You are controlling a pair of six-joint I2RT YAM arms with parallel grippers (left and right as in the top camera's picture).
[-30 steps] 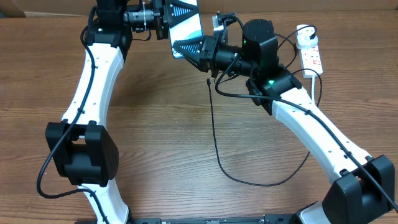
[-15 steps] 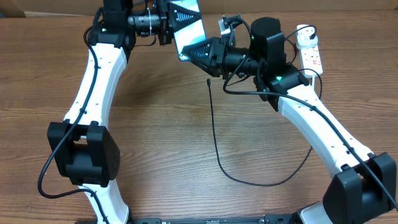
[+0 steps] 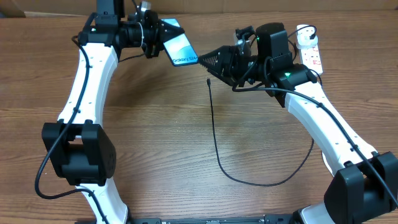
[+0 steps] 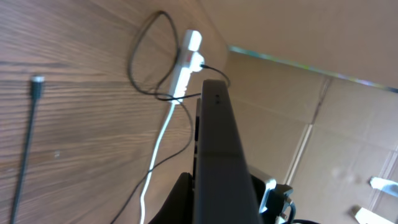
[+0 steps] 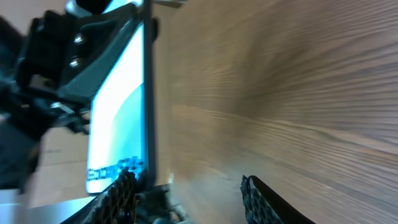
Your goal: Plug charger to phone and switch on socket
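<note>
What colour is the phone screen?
The phone glows light blue-teal; right wrist view shows it best.

blurred phone [image 5: 121,106] in right wrist view

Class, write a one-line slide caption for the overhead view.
Left pincer holds the phone tilted; right pincer open beside it; charger tip lies unplugged on the table.

wooden table [image 3: 155,137]; black charger [image 3: 212,124] cable curving across middle; white socket [image 3: 311,57] at far right edge
</note>
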